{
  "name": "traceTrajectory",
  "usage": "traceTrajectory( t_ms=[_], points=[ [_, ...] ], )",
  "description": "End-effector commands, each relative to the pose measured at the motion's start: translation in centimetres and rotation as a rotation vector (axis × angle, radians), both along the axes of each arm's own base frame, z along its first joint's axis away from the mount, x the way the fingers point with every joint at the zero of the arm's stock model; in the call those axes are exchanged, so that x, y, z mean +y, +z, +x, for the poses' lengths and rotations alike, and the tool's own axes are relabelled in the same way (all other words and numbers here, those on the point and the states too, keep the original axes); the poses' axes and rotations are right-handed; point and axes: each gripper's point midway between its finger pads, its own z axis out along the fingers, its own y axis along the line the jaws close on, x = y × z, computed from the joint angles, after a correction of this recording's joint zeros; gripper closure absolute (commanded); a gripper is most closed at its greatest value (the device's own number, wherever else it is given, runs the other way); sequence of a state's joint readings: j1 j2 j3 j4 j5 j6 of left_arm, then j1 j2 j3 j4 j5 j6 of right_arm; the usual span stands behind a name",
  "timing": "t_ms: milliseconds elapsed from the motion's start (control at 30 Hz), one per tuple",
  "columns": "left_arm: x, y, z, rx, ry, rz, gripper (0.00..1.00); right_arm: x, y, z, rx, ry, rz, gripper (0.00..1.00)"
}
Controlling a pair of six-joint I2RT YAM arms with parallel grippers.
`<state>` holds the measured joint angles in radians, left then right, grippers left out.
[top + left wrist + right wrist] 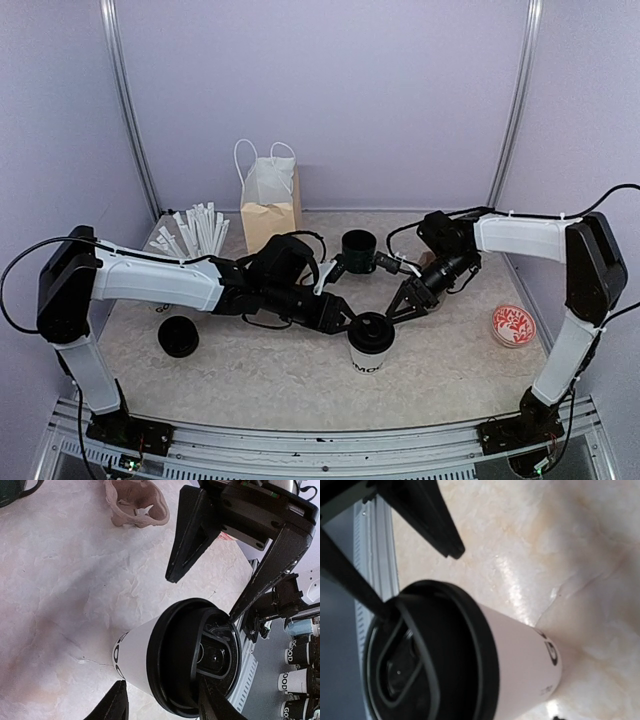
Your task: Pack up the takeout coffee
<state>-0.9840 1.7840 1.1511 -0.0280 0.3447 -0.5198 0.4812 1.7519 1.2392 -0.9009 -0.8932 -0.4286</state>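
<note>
Beige marbled tabletop, brown paper bag with white loop handles at the back, white wrapped straws fanned beside it, dark mug (colour unclear), black round cup front left, red-and-white patterned disc far right.

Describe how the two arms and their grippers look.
Both arms match: the left arm and right arm have smooth white links between boxy black joint housings, with thin black cables looping off the shoulders. The left gripper and right gripper are black, each with two flat fingers tapering to narrow tips. No markings are legible.
</note>
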Motion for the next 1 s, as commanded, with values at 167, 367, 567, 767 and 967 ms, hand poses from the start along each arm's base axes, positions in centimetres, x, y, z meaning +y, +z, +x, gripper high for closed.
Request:
traceTrajectory(
  t_ms=[167, 367, 567, 767, 967],
  points=[
    [0.2, -2.7, 0.1, 0.048, -0.003, 0.035, 0.56, -0.3, -2.1, -0.2, 0.064, -0.004, -0.032, 0.51],
    [2.0, -6.4, 0.3, 0.103, 0.052, 0.15, 0.59, -0.9, -4.8, -0.4, 0.112, -0.03, -0.106, 0.57],
    [3.3, -7.7, 0.9, 0.114, 0.107, 0.205, 0.61, -0.9, -5.0, -0.3, 0.119, -0.045, -0.117, 0.58],
    [1.8, -5.2, 0.6, 0.049, 0.073, 0.158, 0.6, -0.6, -3.2, -0.5, 0.088, -0.023, -0.064, 0.53],
    [0.2, -0.4, 0.7, -0.06, 0.09, 0.091, 0.5, -0.1, -0.2, -1.3, 0.069, 0.01, 0.034, 0.37]
  ],
)
